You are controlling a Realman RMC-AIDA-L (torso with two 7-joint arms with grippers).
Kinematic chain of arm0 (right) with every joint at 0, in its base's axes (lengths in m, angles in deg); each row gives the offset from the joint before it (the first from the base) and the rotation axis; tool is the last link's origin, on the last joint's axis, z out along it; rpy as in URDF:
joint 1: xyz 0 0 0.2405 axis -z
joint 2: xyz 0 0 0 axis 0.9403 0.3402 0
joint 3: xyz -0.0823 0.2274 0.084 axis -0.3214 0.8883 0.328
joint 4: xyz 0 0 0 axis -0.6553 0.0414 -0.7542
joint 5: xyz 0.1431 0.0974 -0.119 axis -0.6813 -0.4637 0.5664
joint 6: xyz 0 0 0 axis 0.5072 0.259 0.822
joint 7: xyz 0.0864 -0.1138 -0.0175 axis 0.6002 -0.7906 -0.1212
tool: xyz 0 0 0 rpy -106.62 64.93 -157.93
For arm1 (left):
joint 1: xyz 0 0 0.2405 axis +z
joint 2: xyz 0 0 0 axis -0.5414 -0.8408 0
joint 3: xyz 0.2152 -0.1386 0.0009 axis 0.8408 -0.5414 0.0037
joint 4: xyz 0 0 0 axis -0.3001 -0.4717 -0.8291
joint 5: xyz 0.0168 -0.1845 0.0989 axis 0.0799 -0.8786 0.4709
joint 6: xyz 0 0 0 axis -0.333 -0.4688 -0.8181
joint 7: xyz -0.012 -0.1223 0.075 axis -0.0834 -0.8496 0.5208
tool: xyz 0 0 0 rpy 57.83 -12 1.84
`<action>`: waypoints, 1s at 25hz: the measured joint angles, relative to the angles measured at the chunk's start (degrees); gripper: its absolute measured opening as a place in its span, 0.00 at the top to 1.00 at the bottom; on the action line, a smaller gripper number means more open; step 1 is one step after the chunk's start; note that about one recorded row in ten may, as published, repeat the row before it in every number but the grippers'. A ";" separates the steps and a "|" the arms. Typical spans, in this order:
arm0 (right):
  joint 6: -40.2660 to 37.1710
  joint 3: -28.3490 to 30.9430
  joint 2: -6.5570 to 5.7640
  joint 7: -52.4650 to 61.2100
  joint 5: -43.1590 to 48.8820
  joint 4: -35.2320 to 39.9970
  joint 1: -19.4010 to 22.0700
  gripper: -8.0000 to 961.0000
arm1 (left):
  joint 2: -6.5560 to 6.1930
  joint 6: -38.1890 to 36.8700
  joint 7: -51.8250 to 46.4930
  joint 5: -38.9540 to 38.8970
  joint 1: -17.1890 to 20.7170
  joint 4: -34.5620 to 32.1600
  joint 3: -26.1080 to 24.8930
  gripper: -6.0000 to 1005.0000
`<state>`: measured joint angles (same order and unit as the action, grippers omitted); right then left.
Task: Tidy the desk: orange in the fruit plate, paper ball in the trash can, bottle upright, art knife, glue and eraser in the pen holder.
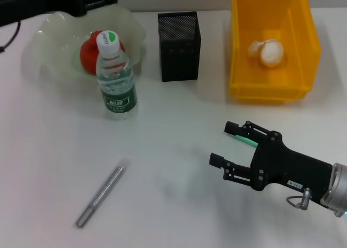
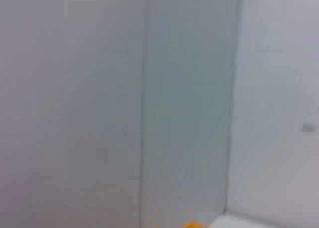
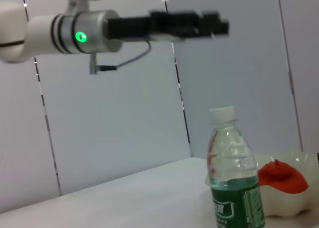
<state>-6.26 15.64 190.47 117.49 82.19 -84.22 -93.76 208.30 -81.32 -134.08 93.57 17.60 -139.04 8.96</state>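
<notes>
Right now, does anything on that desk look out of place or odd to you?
One thing: a grey art knife lies loose on the white table, far from the black pen holder. The bottle stands upright, and the right gripper hovers open nearby.

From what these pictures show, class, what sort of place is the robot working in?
Probably a staged desk in a lab or office: a white table holding a black mesh pen holder, a yellow bin and an upright water bottle, with plain panelled walls behind.
</notes>
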 joint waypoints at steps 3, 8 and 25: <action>0.13 0.01 0.00 0.00 0.00 0.00 -0.03 0.17 | -0.07 -4.45 7.09 -5.89 0.69 4.57 -0.63 0.31; 0.48 0.37 0.00 0.00 0.00 -0.07 -0.15 0.17 | -0.14 -12.21 13.76 -7.57 -0.11 14.69 -1.39 0.31; -4.87 4.04 -0.49 8.96 -3.43 6.17 -0.52 0.18 | -0.33 -29.80 37.08 -2.45 -0.75 38.07 -1.09 0.32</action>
<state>-11.13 19.68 189.98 126.45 78.75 -78.05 -94.27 207.98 -111.12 -97.00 91.12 16.84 -100.98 7.87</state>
